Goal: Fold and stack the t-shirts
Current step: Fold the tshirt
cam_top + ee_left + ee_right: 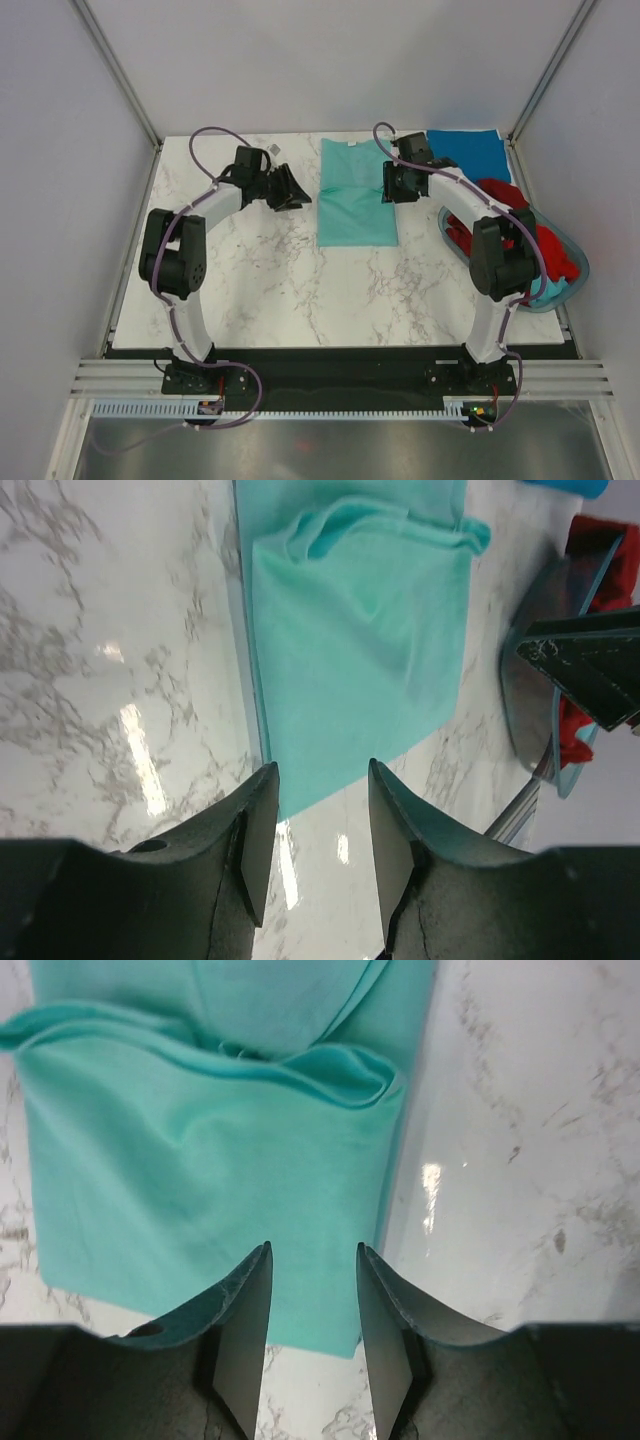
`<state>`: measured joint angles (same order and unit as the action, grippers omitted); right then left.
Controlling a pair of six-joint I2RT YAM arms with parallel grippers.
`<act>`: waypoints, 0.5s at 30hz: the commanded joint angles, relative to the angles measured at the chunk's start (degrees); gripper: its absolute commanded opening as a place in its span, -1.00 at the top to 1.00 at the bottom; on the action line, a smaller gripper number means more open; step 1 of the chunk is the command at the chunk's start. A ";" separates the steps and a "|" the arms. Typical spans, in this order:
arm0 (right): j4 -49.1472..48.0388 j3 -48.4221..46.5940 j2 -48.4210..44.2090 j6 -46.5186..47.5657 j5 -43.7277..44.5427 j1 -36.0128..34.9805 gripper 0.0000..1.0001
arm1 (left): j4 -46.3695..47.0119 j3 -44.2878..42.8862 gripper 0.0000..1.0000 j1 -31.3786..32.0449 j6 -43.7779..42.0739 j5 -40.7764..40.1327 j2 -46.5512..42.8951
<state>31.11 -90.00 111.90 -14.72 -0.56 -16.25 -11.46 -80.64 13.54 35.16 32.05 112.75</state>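
Note:
A light teal-green t-shirt point(354, 195) lies partly folded in a long strip at the back middle of the table; it also shows in the left wrist view point(360, 630) and the right wrist view point(210, 1160). A blue t-shirt point(472, 152) lies flat at the back right. Red t-shirts point(548, 250) fill the basket. My left gripper point(297, 190) is open and empty, just left of the teal shirt. My right gripper point(390, 187) is open and empty, over the shirt's right edge.
A translucent blue-grey oval basket point(572, 285) stands at the right edge of the marble table point(280, 290); its rim shows in the left wrist view point(520, 680). Grey walls enclose the table on three sides.

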 commanded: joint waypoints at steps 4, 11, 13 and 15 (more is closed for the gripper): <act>1.41 8.69 -3.97 4.17 -10.25 1.22 0.08 | 0.65 7.42 0.05 5.26 -5.10 -1.20 -2.89; 0.70 12.65 -3.35 4.88 -13.59 3.06 0.07 | 1.18 9.19 0.01 6.85 -4.92 -1.20 -1.13; 0.09 13.97 -3.61 4.96 -14.29 3.16 0.07 | 1.18 9.45 0.02 7.20 -5.01 -1.38 -0.25; -0.52 14.93 -3.79 5.05 -14.82 3.24 0.08 | 1.18 10.59 0.03 7.29 -4.75 -2.86 -0.07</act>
<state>32.12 -76.40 109.47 -10.85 -12.49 -13.06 -11.64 -71.42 20.60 32.84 31.42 111.31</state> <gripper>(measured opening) 0.463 0.487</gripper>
